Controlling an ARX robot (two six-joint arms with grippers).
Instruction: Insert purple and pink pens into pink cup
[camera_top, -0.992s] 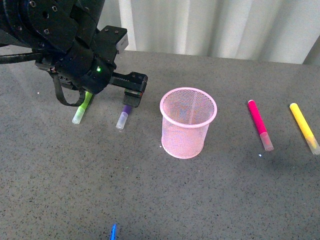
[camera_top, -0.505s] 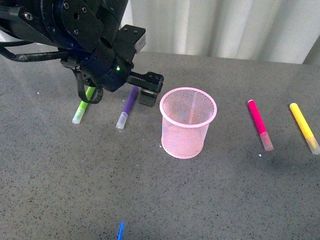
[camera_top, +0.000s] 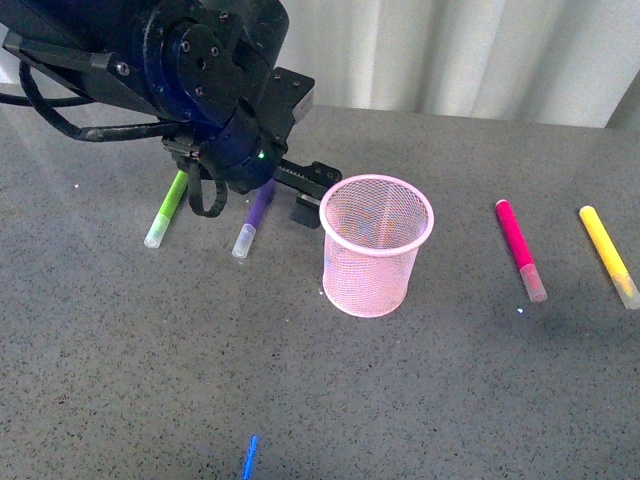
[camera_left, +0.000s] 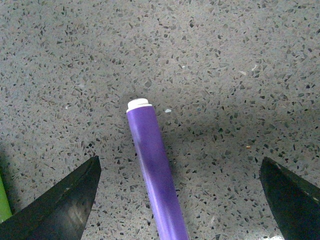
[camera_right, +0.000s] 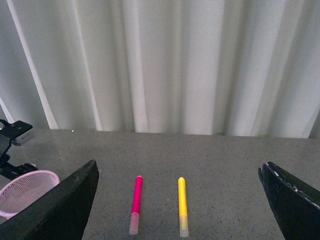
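Note:
The purple pen (camera_top: 250, 225) lies on the grey table left of the pink cup (camera_top: 375, 245), clear cap toward me. My left gripper (camera_top: 268, 196) hovers open over its far half. In the left wrist view the purple pen (camera_left: 152, 170) lies between the spread fingers of the left gripper (camera_left: 180, 162), nearer one finger, white end showing, untouched. The pink pen (camera_top: 520, 248) lies right of the cup. My right gripper (camera_right: 177, 165) is open and empty, held high, looking at the pink pen (camera_right: 136, 202) and the cup (camera_right: 25, 192). The right gripper is out of the front view.
A lime-green marker (camera_top: 165, 210) lies left of the purple pen. A yellow marker (camera_top: 610, 255) lies at the far right, beside the pink pen. A small blue strip shows at the front view's bottom edge. White curtains hang behind the table.
My left arm has swung right, from over the green marker toward the cup, and now sits over the purple pen. The pens and the cup have not moved.

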